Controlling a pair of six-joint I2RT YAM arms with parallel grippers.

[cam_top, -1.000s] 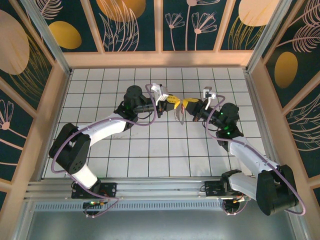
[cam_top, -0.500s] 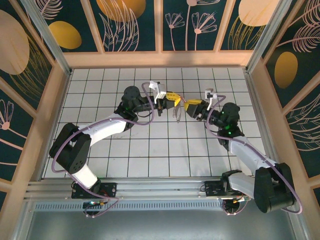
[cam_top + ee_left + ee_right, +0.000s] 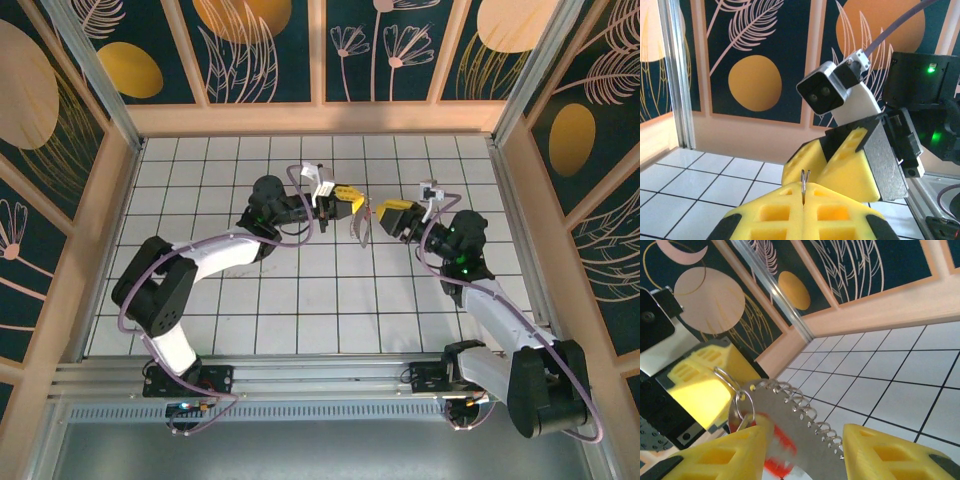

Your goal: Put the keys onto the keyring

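From the right wrist, see near at hand the right gripper (image 3: 807, 437) with fingers parted, wider than the blurred red key (image 3: 777, 460) low between them, then the keyring (image 3: 742, 400) with its bumpy strip, and beyond it the left gripper (image 3: 710, 377). From the left wrist, see the pinch plainly: yellow pads (image 3: 765, 215) pressed shut on the keyring's thin wire. From above, find the keyring hanging between both grippers above the tiled table (image 3: 300, 290).
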